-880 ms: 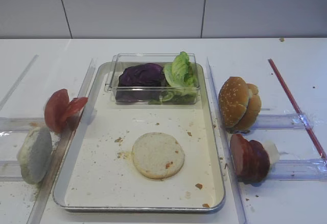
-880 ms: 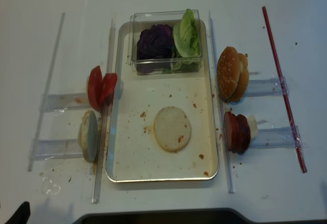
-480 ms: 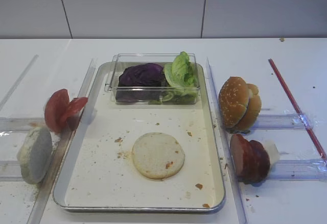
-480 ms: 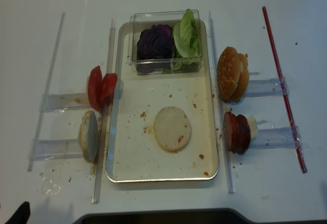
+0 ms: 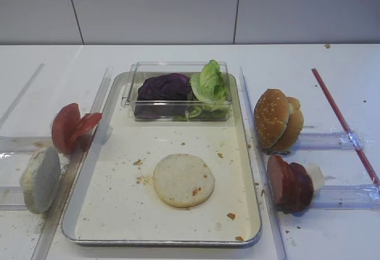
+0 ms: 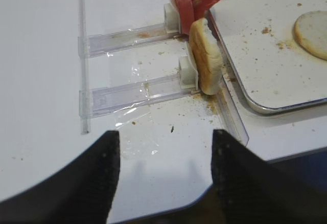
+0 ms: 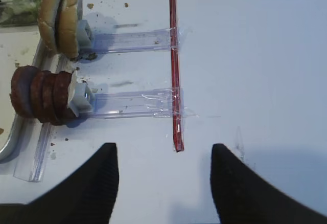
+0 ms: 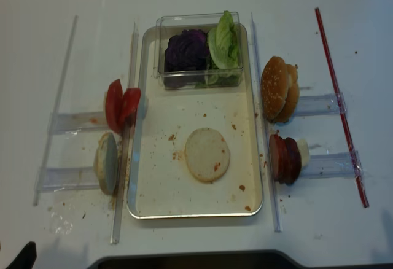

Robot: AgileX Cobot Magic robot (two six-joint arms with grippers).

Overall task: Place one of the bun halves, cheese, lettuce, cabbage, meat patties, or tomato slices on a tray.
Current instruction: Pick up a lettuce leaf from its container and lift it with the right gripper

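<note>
Bun half [image 5: 183,180]: lying flat near the middle of the tray [image 5: 119,224].
Meat patties [image 7: 42,96]: standing on edge beside the tray's right rim.
Right fingers [image 7: 97,183]: hovering spread apart, grasping nothing.
Left fingers [image 6: 102,173]: hanging parted over the desk [image 6: 41,55], empty.

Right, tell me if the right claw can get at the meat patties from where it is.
Probably yes: the right claw is open and empty, and only bare table lies between it and the meat patties, standing outside the tray.
</note>
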